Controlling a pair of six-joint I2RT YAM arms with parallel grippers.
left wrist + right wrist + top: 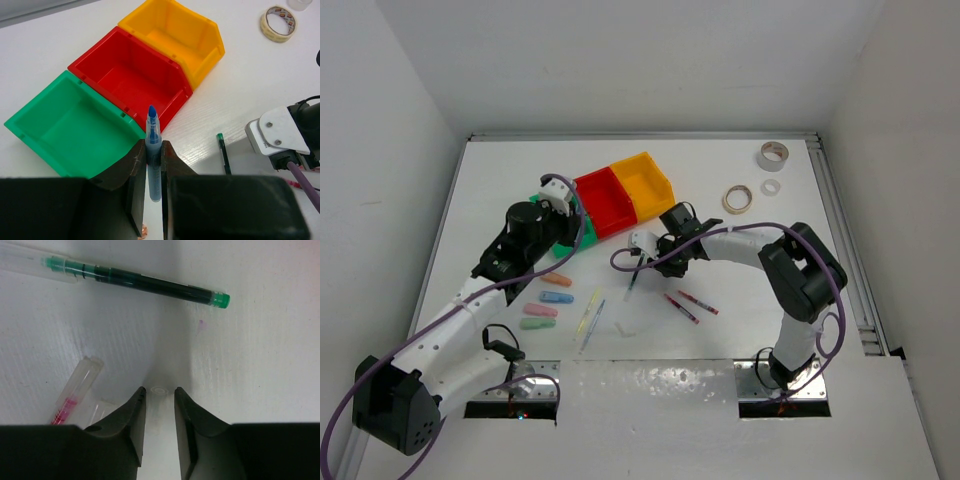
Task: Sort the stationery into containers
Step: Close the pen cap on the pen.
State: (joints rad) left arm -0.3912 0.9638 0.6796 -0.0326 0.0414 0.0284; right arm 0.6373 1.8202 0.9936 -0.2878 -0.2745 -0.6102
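Note:
My left gripper (153, 146) is shut on a blue pen (152, 125), held upright at the near corner where the green bin (65, 125) meets the red bin (130, 75). The yellow-orange bin (175, 37) joins them on the right. In the top view the left gripper (558, 192) hangs over the green bin (563, 240). My right gripper (159, 390) is open and low on the table, its jaws on either side of a clear pen cap (158, 407). A dark green pen (145, 284) lies ahead of it and a red pen (75, 392) to its left.
Orange (556, 281), blue (557, 297), pink (540, 311) and green (536, 324) pastel pieces lie at the front left. Yellow (587, 312) and blue (595, 322) pens lie beside them. Two red pens (690, 304) lie centre right. Grey (772, 155), white (771, 186) and tan (737, 198) tape rolls sit at the back right.

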